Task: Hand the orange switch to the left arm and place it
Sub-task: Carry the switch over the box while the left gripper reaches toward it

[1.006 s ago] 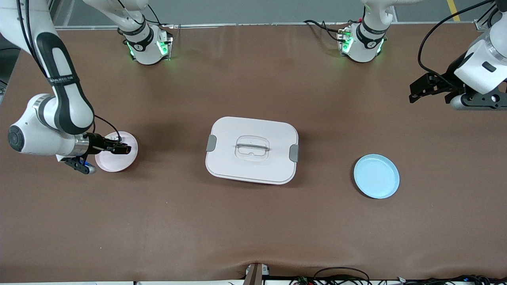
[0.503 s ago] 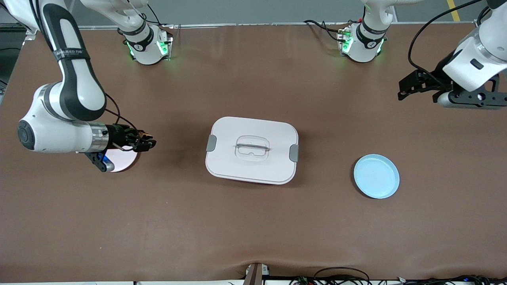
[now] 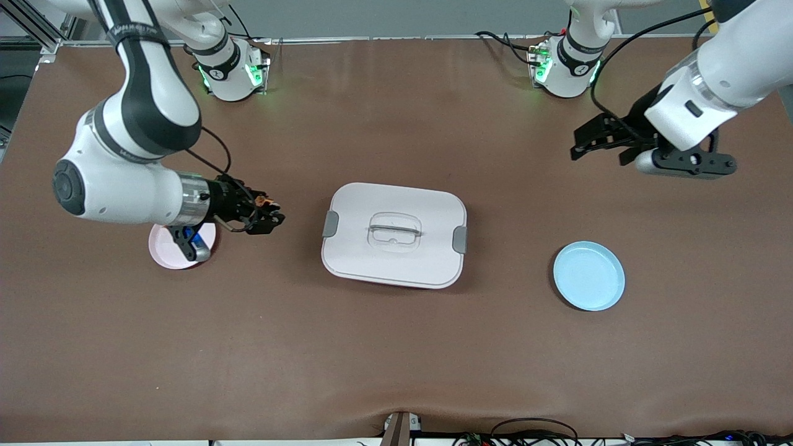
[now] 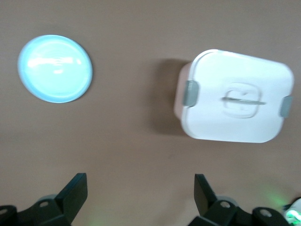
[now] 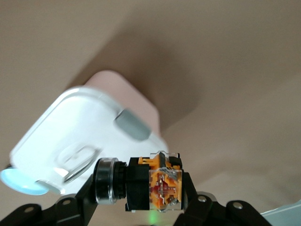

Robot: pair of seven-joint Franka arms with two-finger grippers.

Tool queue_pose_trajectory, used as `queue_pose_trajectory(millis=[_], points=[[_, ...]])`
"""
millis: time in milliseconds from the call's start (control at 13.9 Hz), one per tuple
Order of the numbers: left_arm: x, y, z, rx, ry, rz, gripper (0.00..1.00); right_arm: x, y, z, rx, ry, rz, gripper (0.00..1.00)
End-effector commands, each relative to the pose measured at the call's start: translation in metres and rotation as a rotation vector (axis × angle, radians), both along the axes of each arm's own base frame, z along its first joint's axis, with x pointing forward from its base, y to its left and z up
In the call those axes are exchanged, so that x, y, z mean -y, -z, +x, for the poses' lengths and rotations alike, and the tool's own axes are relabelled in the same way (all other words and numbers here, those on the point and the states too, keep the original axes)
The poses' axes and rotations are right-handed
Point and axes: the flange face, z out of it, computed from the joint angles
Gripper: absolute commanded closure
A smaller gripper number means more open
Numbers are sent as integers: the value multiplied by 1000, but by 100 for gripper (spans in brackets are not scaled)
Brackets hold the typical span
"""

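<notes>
Gripping the orange switch (image 5: 160, 184), right hand (image 3: 267, 218) beside the box (image 3: 394, 234) edge, left hand (image 3: 588, 137) open over bare table (image 3: 396, 347).

In the front view, the orange switch (image 3: 265, 201) was too small to make out, showing only as an orange speck between the right gripper's (image 3: 271, 217) jaws. The right wrist hid part of the pink plate (image 3: 166, 251) on the surface. In the right wrist view, the picture's edge cut off the gripper's (image 5: 141, 186) body, and the blue plate (image 5: 19, 182) showed only as a sliver past the box (image 5: 84, 141). In the left wrist view, the lower edge cut the left gripper's (image 4: 141, 193) wide-apart jaws short, and the box (image 4: 237, 96) was blurred.
</notes>
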Motion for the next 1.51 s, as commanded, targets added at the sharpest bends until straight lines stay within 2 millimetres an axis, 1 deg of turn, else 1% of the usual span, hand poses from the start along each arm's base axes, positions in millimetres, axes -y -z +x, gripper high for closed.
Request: queue_pose_trajectory(millis=[0, 72, 288, 431, 503, 647, 719, 791, 862, 934, 1078, 1150, 1222, 1366, 1438], points=[[28, 10, -9, 13, -15, -46, 0, -37, -29, 7, -30, 103, 24, 100], [34, 21, -9, 20, -20, -62, 0, -49, -29, 8, -55, 136, 31, 100], [51, 29, -3, 18, -67, -250, 0, -78, -32, 12, -82, 212, 41, 100], [70, 29, -7, 13, -80, -338, 0, -91, -35, 21, -88, 271, 42, 100], [73, 31, -7, 10, -94, -367, 0, -96, -35, 25, -96, 294, 40, 100], [91, 40, -13, 8, -107, -411, 0, -106, -37, 31, -92, 347, 50, 100], [96, 46, -14, 8, -123, -434, 0, -109, -41, 33, -100, 384, 84, 100], [99, 53, -13, 13, -150, -459, 3, -111, -45, 34, -116, 414, 129, 100], [107, 58, -13, 18, -174, -494, 7, -117, -49, 33, -121, 421, 158, 100], [115, 59, -13, 44, -200, -526, 10, -121, -53, 32, -120, 427, 165, 100], [127, 70, -5, 73, -228, -554, 13, -131, -55, 31, -127, 436, 166, 100], [130, 75, 1, 91, -234, -561, 13, -131, -56, 34, -126, 454, 169, 100], [132, 75, 8, 110, -221, -568, 14, -132, -56, 35, -125, 472, 174, 100], [148, 71, 17, 144, -146, -583, 25, -141, -58, 33, -122, 482, 180, 100], [149, 73, 25, 144, -143, -588, 27, -144, -57, 33, -122, 484, 180, 100]])
